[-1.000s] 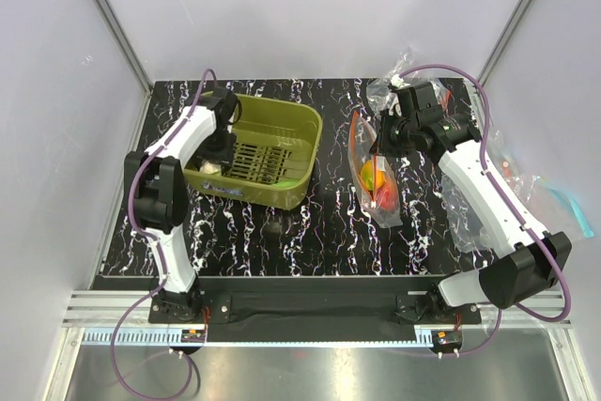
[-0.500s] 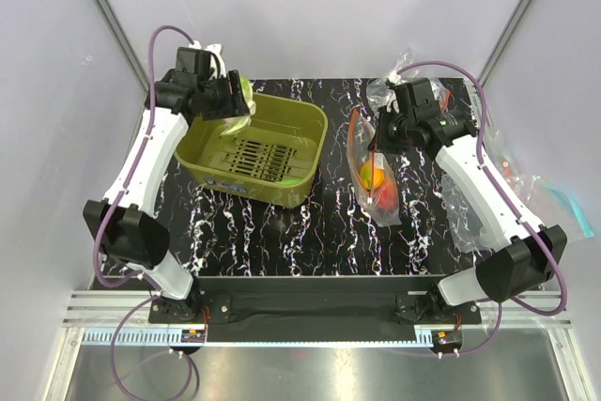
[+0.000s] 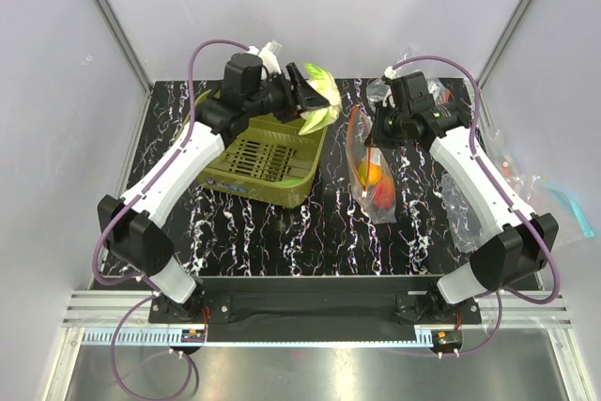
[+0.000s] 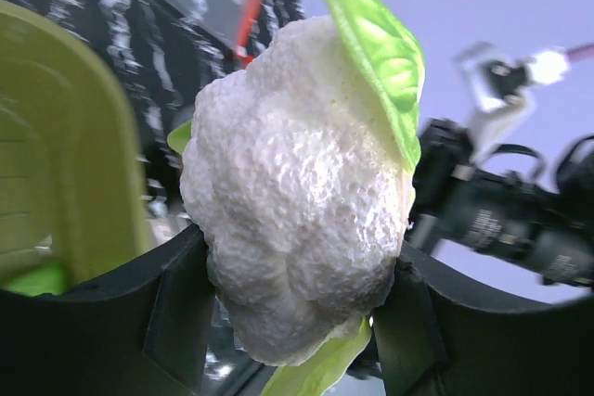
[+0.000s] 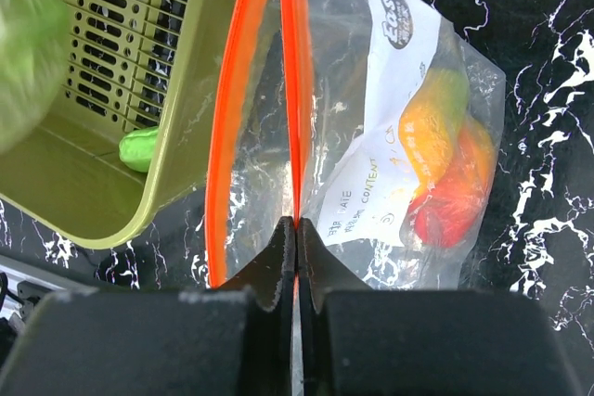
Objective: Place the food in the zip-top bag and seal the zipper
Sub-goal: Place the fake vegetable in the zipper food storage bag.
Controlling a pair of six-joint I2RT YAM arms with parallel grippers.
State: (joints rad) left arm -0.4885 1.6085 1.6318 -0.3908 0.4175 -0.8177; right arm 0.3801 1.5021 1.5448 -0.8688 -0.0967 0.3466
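My left gripper (image 3: 302,98) is shut on the white cauliflower (image 4: 297,183) with green leaves (image 3: 319,99), held in the air over the basket's right rim, near the bag's mouth. My right gripper (image 3: 377,134) is shut on one side of the red zipper (image 5: 295,90) of the zip-top bag (image 3: 372,171), holding the mouth open; the other zipper side (image 5: 237,108) bows away. Inside the bag lie the orange piece (image 5: 429,127) and the red tomato (image 5: 455,201), beside the white label (image 5: 371,183). A small green piece (image 5: 141,147) lies in the basket.
The olive-green slotted basket (image 3: 246,149) stands left of the bag on the black marbled table (image 3: 282,232). Other clear bags (image 3: 488,199) lie at the right, one with a light-blue strip (image 3: 568,206). Metal frame posts rise at the back corners.
My left arm lifted the cauliflower out of the basket and swung it right, from the basket's far left to above its right rim. The right gripper kept hold of the zipper, shifting slightly.
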